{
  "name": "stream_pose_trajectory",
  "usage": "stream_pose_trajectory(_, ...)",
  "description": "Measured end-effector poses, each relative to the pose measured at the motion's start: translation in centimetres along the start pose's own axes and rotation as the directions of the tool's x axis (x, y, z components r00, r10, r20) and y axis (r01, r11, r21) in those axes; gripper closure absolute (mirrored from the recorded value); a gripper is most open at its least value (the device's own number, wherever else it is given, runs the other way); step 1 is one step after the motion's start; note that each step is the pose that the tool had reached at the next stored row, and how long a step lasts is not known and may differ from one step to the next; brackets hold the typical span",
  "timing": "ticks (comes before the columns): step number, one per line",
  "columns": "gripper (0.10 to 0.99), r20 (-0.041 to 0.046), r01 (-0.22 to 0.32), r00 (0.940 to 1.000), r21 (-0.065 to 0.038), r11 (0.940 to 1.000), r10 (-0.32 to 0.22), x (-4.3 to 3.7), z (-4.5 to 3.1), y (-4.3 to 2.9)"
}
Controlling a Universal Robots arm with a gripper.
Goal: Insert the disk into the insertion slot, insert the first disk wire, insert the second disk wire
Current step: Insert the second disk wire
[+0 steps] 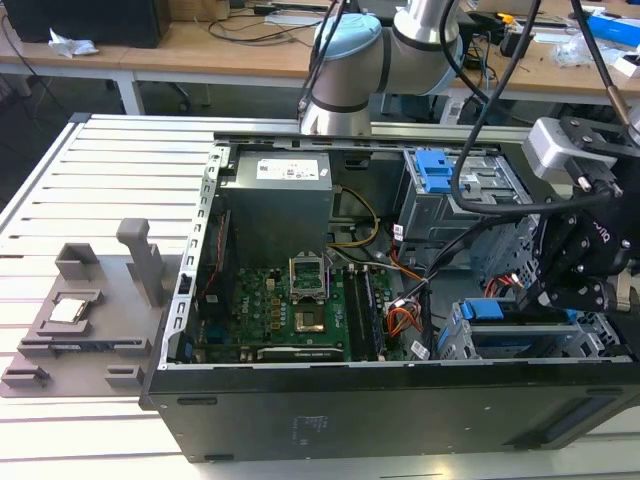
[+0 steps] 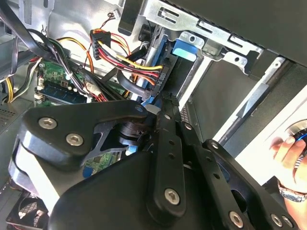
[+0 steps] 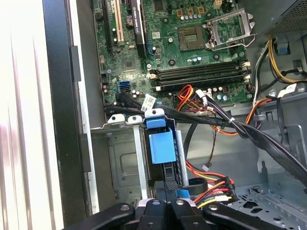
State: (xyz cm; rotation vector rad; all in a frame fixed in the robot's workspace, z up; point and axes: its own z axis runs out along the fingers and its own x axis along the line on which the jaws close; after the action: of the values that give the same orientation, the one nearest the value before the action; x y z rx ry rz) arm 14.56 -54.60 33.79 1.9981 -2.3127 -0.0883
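Claw [image 1: 560,300] right over disk [image 1: 520,335], seated in insertion slot [image 1: 462,345].

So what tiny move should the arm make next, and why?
Probably a gentle push of the gripper toward the disk. In the second wrist view the black plug on the red-and-yellow wires sits at the disk's blue-framed edge, with the gripper just behind it; I can't tell if it's fully in.
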Motion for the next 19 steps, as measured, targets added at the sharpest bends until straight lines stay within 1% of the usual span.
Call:
stream_pose_trajectory(6, 0.98, 0.0, 0.0, 1.0, 0.0, 1.0, 0.0, 0.0, 0.06, -0.01)
stream_pose_trajectory(7, 0.973, 0.0, 0.0, 1.0, 0.0, 1.0, 0.0, 0.0, 0.06, -0.01)
stream_pose_trajectory(8, 0.914, 0.0001, 0.0, 1.0, 0.0, 1.0, 0.0, 0.0, 0.07, 0.0)
stream_pose_trajectory(10, 0.914, 0.0005, 0.0, 1.0, 0.0, 1.0, 0.0, 0.0, 0.05, -0.01)
stream_pose_trajectory(12, 0.914, 0.0003, 0.0, 1.0, 0.0, 1.0, 0.0, 0.01, -0.31, 0.03)
stream_pose_trajectory(14, 0.914, 0.0003, 0.0, 1.0, 0.0, 1.0, 0.0, 0.03, -0.88, 0.09)
stream_pose_trajectory(15, 0.914, 0.0001, 0.0, 1.0, 0.0, 1.0, 0.0, 0.04, -1.3, 0.13)
stream_pose_trajectory(16, 0.914, 0.0002, 0.0, 1.0, 0.0, 1.0, 0.0, 0.05, -1.52, 0.16)
stream_pose_trajectory(17, 0.914, 0.0009, 0.001, 1.0, 0.0, 1.0, -0.001, -0.04, -1.53, 0.23)
stream_pose_trajectory(19, 0.929, 0.0089, 0.003, 1.0, -0.001, 1.0, -0.003, -0.16, -1.49, 0.32)
